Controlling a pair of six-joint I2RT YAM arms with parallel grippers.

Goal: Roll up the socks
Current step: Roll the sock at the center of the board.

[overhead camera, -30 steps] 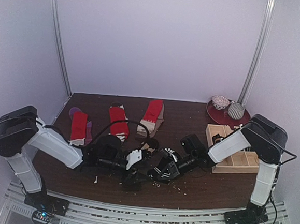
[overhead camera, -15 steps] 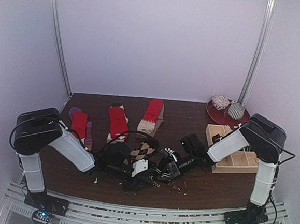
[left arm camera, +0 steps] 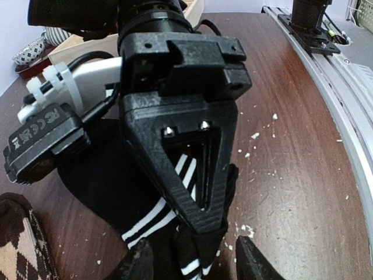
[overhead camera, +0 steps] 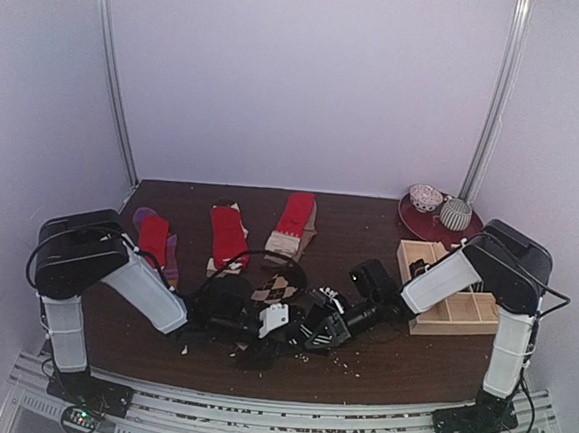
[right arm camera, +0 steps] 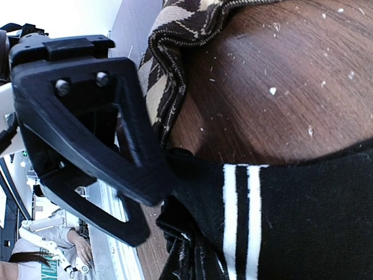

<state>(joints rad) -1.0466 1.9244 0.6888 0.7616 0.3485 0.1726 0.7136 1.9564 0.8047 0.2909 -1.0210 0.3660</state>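
Observation:
A black sock with white stripes lies bunched near the table's front edge, between both grippers. In the left wrist view the sock sits under the right gripper, whose jaws are closed on its bunched end. My left gripper is open, its fingertips astride that end. In the right wrist view the sock fills the lower right and hides the right fingers; the open left gripper frames its tip. In the top view the left gripper and the right gripper nearly touch.
A brown-and-beige argyle sock lies just behind the grippers. Three red socks lie flat further back. A pale wooden grid tray stands at the right, and a red plate with two patterned bowls at the back right. White crumbs dot the table.
The left arm has swung round and its gripper has moved right and nearer the front edge, up to the right gripper. The argyle sock has come into view. The right arm barely moved.

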